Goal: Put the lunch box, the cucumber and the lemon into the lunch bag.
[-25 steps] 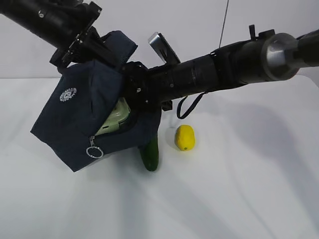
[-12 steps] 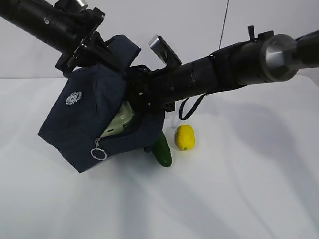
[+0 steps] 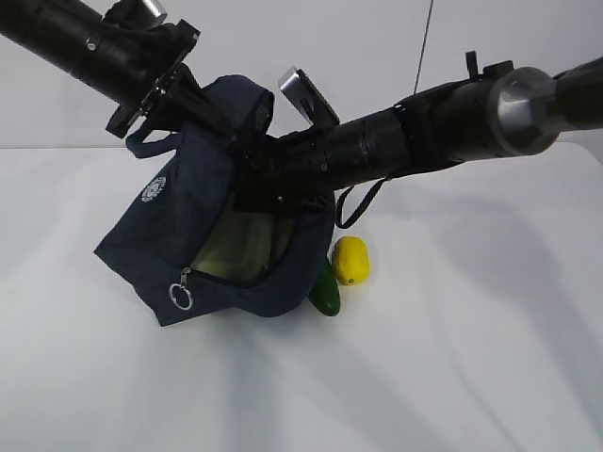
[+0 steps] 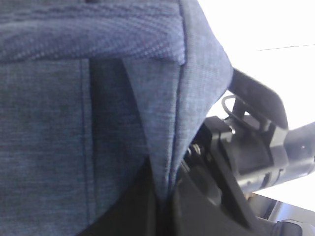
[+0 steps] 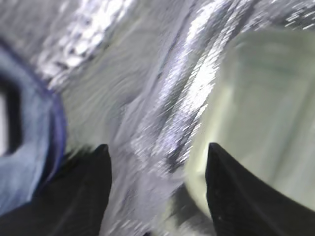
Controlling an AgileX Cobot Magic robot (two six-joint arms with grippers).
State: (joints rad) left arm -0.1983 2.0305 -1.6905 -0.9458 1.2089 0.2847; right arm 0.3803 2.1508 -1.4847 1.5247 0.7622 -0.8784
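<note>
Right gripper (image 5: 157,191) sits deep inside the bag (image 3: 179,226), its two dark fingertips (image 5: 93,182) spread apart with nothing between them; the box (image 5: 256,113) lies just beyond, a pale green blur against the silvery lining, apparently let go inside the bag. From outside, that arm reaches in from the right at a shallow downward slant, its wrist buried in the bag's mouth, so the gripper itself is hidden there. Left gripper (image 3: 174,89) is closed on the bag's top fabric, which fills its wrist view; it holds the bag's top up and tilted, with the bottom resting on the table, presumably so the zippered opening gapes toward the right arm and stays wide for loading. Its arm comes down from the upper left. At the bag's lower right edge the cucumber (image 3: 325,294) pokes out, partly hidden behind the fabric and outside the bag as far as I can tell. Just right of the bag, beside the cucumber, the lemon (image 3: 350,260) rests on the table (image 3: 452,358), not yet packed.
</note>
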